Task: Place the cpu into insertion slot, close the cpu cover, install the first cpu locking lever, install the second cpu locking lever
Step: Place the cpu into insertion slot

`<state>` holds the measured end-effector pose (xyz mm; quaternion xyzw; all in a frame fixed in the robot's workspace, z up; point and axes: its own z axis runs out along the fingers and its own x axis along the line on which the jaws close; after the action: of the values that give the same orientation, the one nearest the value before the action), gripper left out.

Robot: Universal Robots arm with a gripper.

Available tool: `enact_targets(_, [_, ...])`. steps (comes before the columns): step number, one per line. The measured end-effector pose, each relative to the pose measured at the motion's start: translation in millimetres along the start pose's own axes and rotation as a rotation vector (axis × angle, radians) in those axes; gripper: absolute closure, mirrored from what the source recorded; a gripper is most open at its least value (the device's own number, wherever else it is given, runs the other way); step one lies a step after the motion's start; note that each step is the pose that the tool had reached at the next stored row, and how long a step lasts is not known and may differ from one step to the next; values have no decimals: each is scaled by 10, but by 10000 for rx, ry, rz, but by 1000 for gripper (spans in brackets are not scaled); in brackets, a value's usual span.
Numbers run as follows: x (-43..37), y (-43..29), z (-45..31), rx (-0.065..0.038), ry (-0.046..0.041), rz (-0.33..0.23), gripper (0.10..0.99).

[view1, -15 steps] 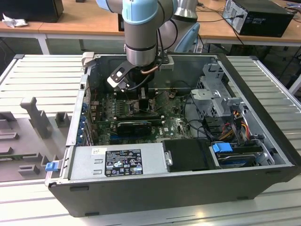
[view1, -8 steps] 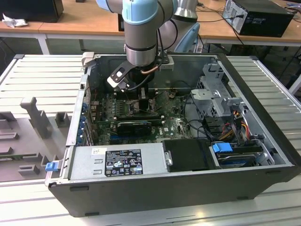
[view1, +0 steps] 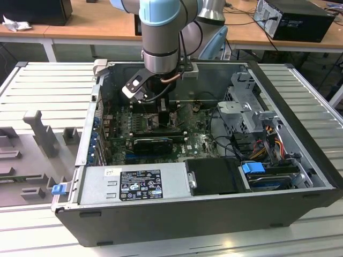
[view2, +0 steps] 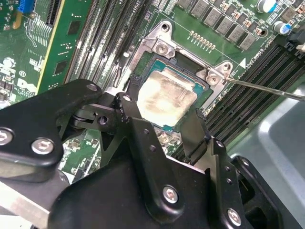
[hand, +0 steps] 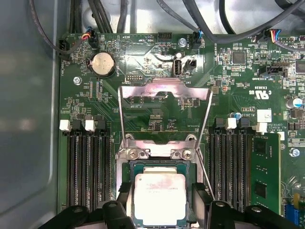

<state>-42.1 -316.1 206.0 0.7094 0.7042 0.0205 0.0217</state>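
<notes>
End effector (hand: 162, 190) straddles the cpu (hand: 159, 200); open, not gripping. Cpu: pale silver square, smudged top, flat in the insertion slot (hand: 162, 163), centred within its span.

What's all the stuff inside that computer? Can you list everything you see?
case: one, dark grey, open on the table.
cpu: one, silvery, in the slot.
slot: one, dark-rimmed, on the green board.
cover: one, silvery, open, beside the slot.
battery: one, silver, round, on the board.
memory slots: several, black, flanking the slot.
power box: one, grey, inside the case.
arm: one, grey and blue, reaching into the case.
pincer: one, black, at the cpu.
</notes>
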Motion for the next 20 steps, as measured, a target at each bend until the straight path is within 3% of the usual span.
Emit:
enact_targets(4, [0,2,-28,0,0,0,490])
enact_targets(5, [0,2,-37,0,0,0,557])
enact_targets(6, [0,3,-42,0,0,0,678])
enact_targets(7, [1,3,-43,-2,2,0,678])
enact_targets(8, [0,3,-51,0,0,0,800])
enact_targets(11, [0,4,-69,0,0,0,980])
enact_targets(20, [0,7,-118,0,1,0,980])
